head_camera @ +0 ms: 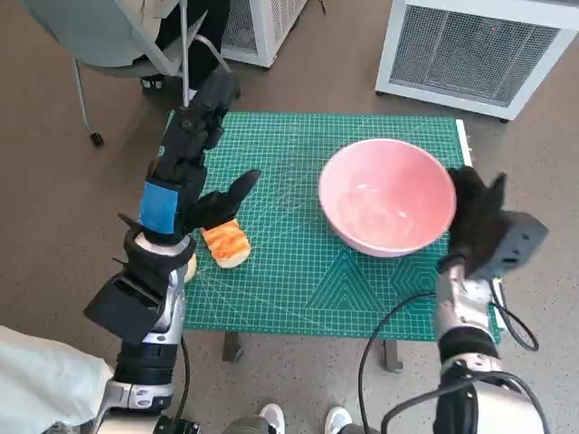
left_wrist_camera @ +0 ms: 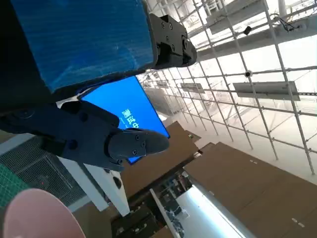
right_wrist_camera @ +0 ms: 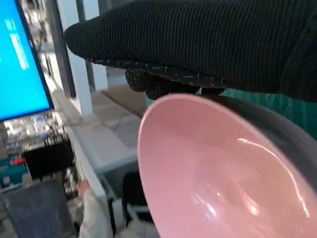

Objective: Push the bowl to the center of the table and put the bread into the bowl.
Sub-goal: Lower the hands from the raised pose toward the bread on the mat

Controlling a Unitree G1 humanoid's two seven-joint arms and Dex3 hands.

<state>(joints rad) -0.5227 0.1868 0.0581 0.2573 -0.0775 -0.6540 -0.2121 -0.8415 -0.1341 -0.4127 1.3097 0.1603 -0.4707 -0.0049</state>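
Note:
An empty pink bowl [head_camera: 387, 196] stands on the right half of the green cutting mat [head_camera: 298, 271]; its rim also shows in the left wrist view [left_wrist_camera: 37, 213], and its inside fills the right wrist view [right_wrist_camera: 218, 173]. My gloved right hand [head_camera: 478, 220] presses flat against the bowl's right side, holding nothing. The bread [head_camera: 226, 243], an orange-topped slice, lies near the mat's left front. My left hand [head_camera: 192, 172] hovers well above and left of the bread, fingers spread and pointing away, empty.
A chair [head_camera: 118, 41] with a seated person stands beyond the table's far left corner. White grilled cabinets [head_camera: 479, 50] stand behind the table. Someone's shoes [head_camera: 303, 420] show at the near edge. A black cable [head_camera: 384, 334] loops by my right forearm.

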